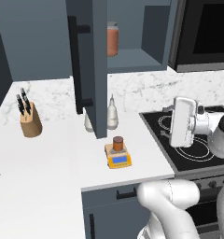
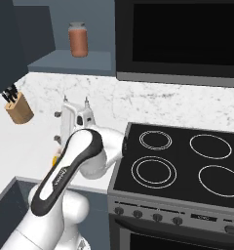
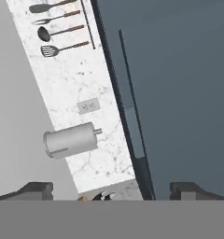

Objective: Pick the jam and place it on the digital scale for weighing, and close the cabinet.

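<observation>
Fingertips [image 3: 37, 189] of the gripper [image 3: 112, 189] stand wide apart, released and holding nothing, facing the cabinet [image 3: 179, 93] door. Its door [image 1: 88, 65] hangs open. On the counter [image 1: 48, 163], the jam [image 1: 118, 144] sits on the digital scale [image 1: 119, 158].

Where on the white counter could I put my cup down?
There is bare counter between the knife block and the digital scale, and more toward the front left. It is crowded by the open cabinet door, where two bottles stand just behind the scale, which holds the jam.
</observation>
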